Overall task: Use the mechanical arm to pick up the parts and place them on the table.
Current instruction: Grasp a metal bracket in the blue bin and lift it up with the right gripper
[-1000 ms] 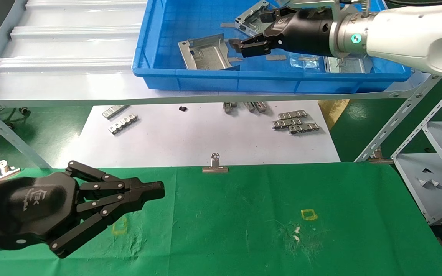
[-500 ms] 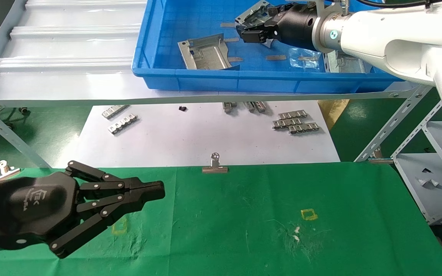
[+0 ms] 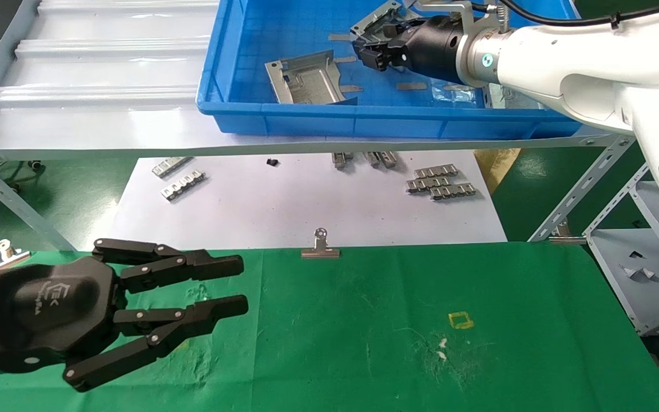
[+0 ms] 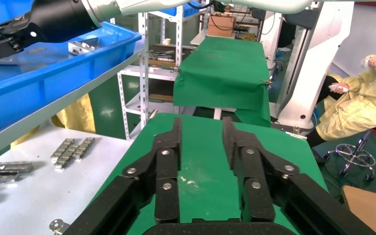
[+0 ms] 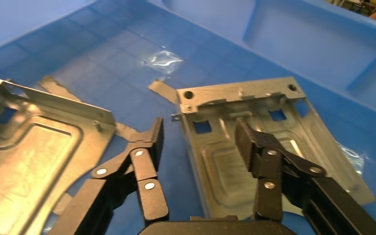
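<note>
So nearest the camera, the left gripper [image 3: 215,289] hovers at 8 o'clock over the green table [image 3: 398,343], fingers spread apart and nothing between them; still opening. Table cloth shows only a yellow square outline [image 3: 460,320] and white scuffs, with a binder clip [image 3: 320,246] on its far edge at 12 — no brackets laid there, so nothing delivered as far as these views show.

Past the table, a white sheet [image 3: 284,212] carries small toothed strips [image 3: 438,183]; not task parts.

Farther out, on the pale ribbed shelf [image 3: 95,91], sits the blue bin [image 3: 318,117]. One sheet-metal bracket [image 3: 306,80] lies near the bin's front wall at 11 o'clock. Farthest, at 12 to 1, the right gripper [image 3: 370,50] reaches into the bin at a second bracket [image 5: 259,147]. Wrist view: its fingers [image 5: 149,147] are parted, straddling that bracket's near corner, one finger over the stamped recess, the other over bare bin floor beside it. Not closed on anything yet.

Judgement: very early. Grasp on the first bracket not made; lift, carry to the cloth, release all remain, then the other bracket too.
</note>
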Controlling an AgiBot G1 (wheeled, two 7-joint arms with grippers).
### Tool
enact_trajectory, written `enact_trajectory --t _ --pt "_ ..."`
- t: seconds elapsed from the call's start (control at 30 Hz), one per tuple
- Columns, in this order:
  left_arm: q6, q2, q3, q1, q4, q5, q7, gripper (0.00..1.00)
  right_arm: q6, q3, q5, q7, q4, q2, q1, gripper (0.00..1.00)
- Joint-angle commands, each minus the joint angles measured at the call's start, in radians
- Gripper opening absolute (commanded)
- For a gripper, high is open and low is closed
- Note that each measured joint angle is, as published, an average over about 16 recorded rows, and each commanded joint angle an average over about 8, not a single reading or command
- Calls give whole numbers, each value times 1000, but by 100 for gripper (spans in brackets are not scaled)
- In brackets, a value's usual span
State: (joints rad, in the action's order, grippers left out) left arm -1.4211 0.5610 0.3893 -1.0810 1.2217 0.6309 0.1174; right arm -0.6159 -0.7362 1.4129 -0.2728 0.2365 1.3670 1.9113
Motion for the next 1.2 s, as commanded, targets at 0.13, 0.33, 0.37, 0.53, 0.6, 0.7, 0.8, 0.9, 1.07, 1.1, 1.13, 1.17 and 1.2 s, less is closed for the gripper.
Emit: enact_trajectory --t 0.13,0.33,0.37,0.53,0.6,0.7,0.8,0.9,1.07,1.1,1.13,1.17,1.2 --pt "0 0 0 0 0 0 0 100 8 -41 -12 -27 21 0 -2 0" --pt "0 0 0 0 0 0 0 100 18 -93 -26 -53 39 0 0 0" --pt "0 0 0 0 0 0 0 100 20 -101 -28 -57 41 -1 0 0" --pt "0 0 0 0 0 0 0 100 34 -141 -38 -77 43 -2 2 0" --pt "0 0 0 0 0 0 0 100 42 -154 -43 -83 41 -2 3 0" --pt "0 0 0 0 0 0 0 100 55 -171 -51 -89 37 -3 7 0" --pt "0 0 0 0 0 0 0 100 68 -182 -62 -91 35 -5 16 0" --pt "0 0 0 0 0 0 0 100 76 -186 -79 -86 34 -7 32 0" --pt "0 0 0 0 0 0 0 100 51 -181 -113 -51 26 -20 74 0" --pt "0 0 0 0 0 0 0 100 36 -177 -121 -40 24 -26 84 0" --pt "0 0 0 0 0 0 0 100 18 -173 -129 -28 22 -33 94 0" --pt "0 0 0 0 0 0 0 100 -5 -168 -138 -15 21 -41 104 0" --pt "0 0 0 0 0 0 0 100 -35 -163 -148 0 22 -52 113 0"
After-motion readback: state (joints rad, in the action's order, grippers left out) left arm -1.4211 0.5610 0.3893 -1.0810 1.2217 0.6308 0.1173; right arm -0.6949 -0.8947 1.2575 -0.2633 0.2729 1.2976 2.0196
